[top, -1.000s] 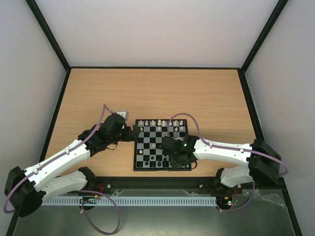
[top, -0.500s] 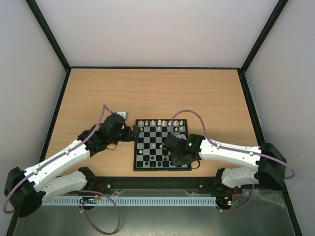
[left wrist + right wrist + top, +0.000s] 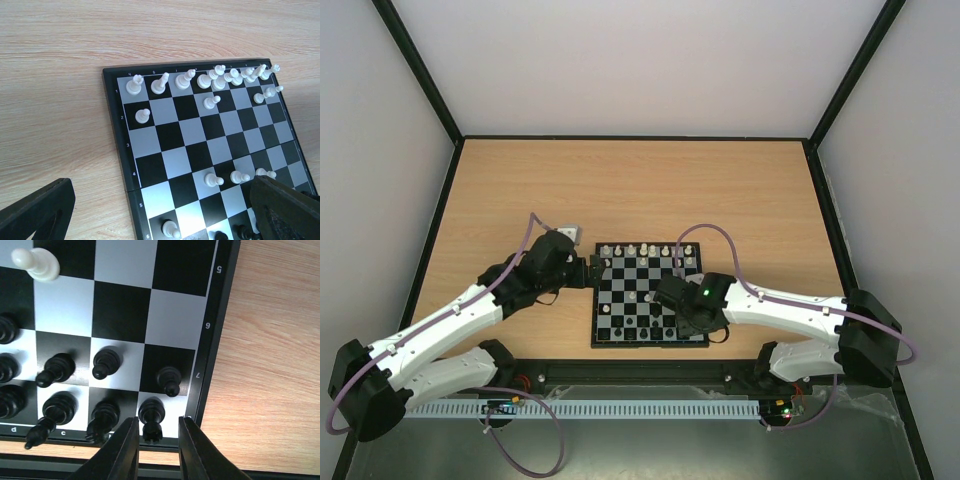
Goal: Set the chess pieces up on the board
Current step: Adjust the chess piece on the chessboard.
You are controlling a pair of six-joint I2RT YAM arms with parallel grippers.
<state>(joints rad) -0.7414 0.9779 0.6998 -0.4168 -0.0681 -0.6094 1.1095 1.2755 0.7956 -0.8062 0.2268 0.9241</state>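
The board lies between my two arms. Cream-white chess pieces line its far rows, and several white pawns stand mid-board. Black pieces fill the near rows. In the right wrist view a black rook stands upright on the corner square behind a black pawn. My right gripper straddles the rook, open, with a gap on each side. It sits over the board's near right corner. My left gripper hangs wide open and empty over the board's left edge.
Wooden table surrounds the board, bounded by a black frame and pale walls. A small grey-white object lies just beyond the left arm's wrist. The board's black rim runs close beside the right finger.
My right gripper has shifted to the right, toward the board's near right corner, and its jaws have parted around the black rook. The left arm has stayed put.
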